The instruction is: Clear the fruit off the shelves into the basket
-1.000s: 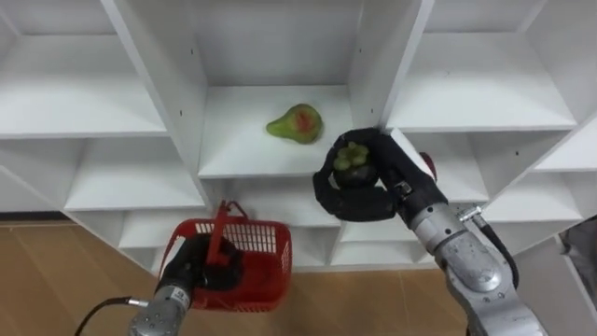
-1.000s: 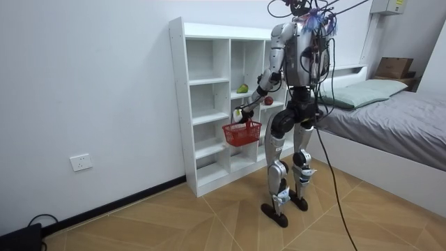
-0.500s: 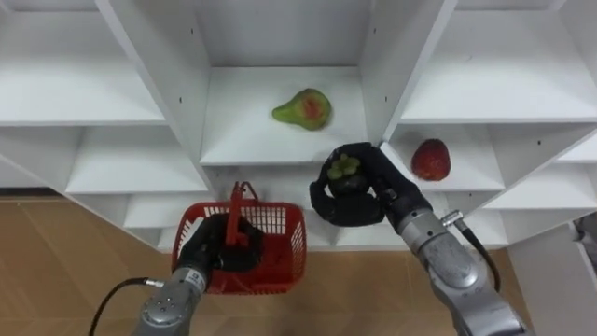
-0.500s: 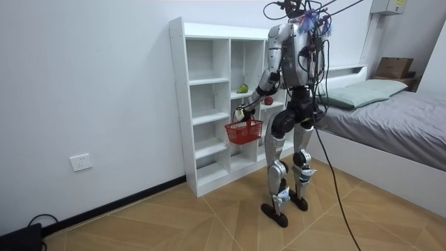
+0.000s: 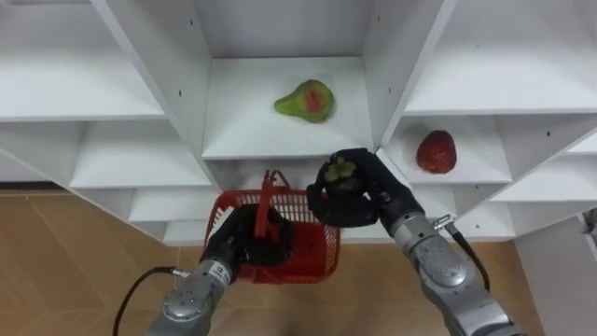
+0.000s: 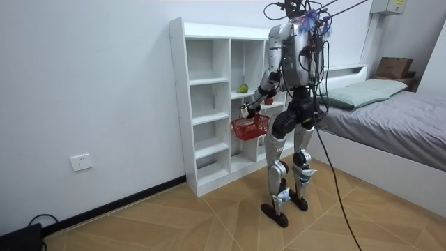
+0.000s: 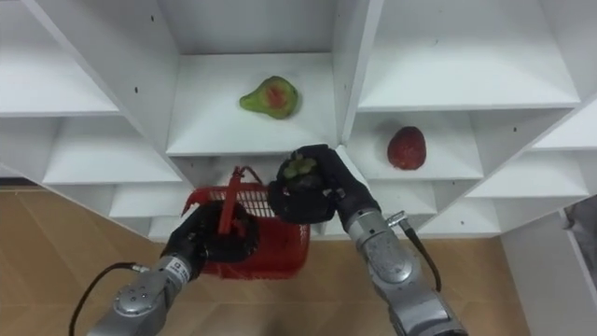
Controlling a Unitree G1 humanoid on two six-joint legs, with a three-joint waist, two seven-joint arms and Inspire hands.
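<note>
Left eye view: right hand (image 5: 353, 194) clenched round a dark fruit (image 5: 340, 169) just above the basket (image 5: 315, 252) rim; left hand (image 5: 244, 247) grips the basket handle; basket has shifted right since earlier. Room view: robot stands at the closet (image 6: 201, 82). Right eye view: pear (image 7: 270, 97) and red fruit (image 7: 406, 147) on shelves; three fruits, one basket

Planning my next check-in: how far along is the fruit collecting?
Done: one dark fruit is picked up. In hand: the right hand grips it by the red basket, whose handle the left hand holds. Left: green fruit and red fruit lie on the shelves.
</note>
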